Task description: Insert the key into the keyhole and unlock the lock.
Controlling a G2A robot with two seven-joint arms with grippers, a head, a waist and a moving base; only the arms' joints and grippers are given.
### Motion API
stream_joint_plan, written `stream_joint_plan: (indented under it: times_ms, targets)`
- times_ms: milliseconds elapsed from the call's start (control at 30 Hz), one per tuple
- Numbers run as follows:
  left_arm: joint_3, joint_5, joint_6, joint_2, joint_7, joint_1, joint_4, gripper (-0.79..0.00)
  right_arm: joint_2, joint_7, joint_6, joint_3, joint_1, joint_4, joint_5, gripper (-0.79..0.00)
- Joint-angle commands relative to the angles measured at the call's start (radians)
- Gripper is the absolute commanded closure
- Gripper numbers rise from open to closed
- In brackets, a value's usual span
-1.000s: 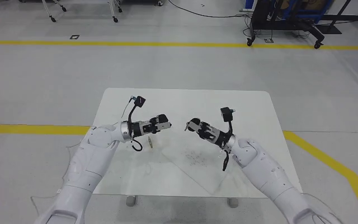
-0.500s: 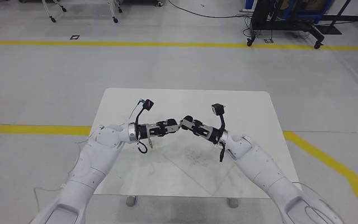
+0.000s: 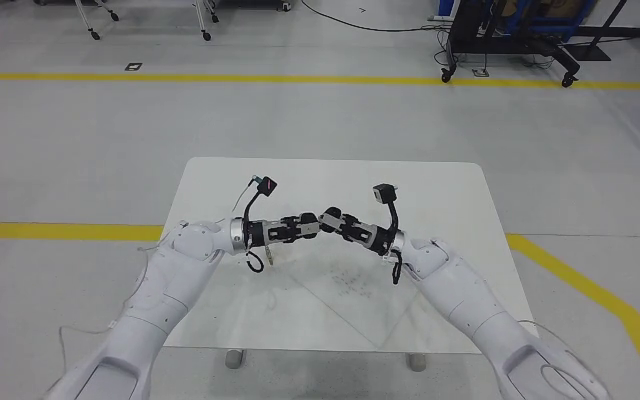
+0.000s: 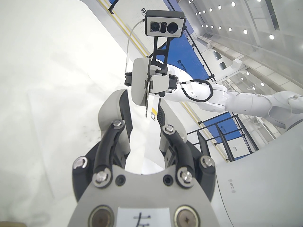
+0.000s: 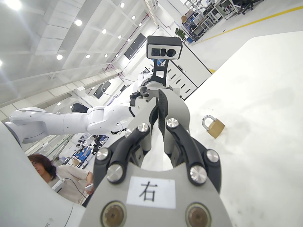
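The white worktop (image 3: 440, 200) carries the lock alone. Both arms are raised above its middle, wrists turned toward each other so that the two tools meet tip to tip in the air rather than down at the surface.

The left tool (image 4: 142, 109) is partly open, closing, and holds nothing. Its fingers (image 4: 119, 114) stand on either side of the other tool's tips, which suggests it is set to receive something or to steady it.

The right tool (image 5: 158, 109) is closed almost fully, its pads pressed together. Seen from the left wrist, a thin metal blade sticks out from between them; this looks like the key (image 4: 147, 98), held edge-on with its end toward the open left tool. A handover seems the likeliest reason for the pose, perhaps to get a better hold before insertion, though that is a reading and not something shown.

The lock (image 5: 213, 126), a small brass padlock with its shackle closed, lies flat on the worktop beside and below the left arm, well apart from both tools. With nothing holding it, it would probably slide if the key were pushed in, so it may need pinning first.
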Motion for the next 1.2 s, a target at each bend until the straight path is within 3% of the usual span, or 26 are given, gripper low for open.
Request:
stream_joint_plan:
  times_ms: [0,67,133,433,1167]
  targets:
    - [0.009,-0.007,-0.001,0.002,0.001,-0.004,0.001,-0.231,-0.003,0.002,0.0,0.001,0.0,0.004,-0.001,0.0]
    - [0.019,-0.013,-0.001,0.004,0.001,-0.009,0.004,-0.188,-0.006,0.005,0.0,0.004,0.002,0.01,-0.002,0.0]
    - [0.027,-0.017,-0.001,0.007,0.001,-0.012,0.009,0.0,-0.008,0.006,0.0,0.007,0.002,0.014,-0.005,0.0]
    - [0.061,-0.021,0.003,0.011,-0.003,-0.032,0.028,0.0,-0.013,0.021,0.0,0.031,-0.004,0.013,-0.004,0.0]
    - [0.038,-0.066,-0.017,0.023,0.017,-0.037,0.063,0.0,-0.022,0.143,0.0,0.058,-0.017,0.02,0.036,0.0]
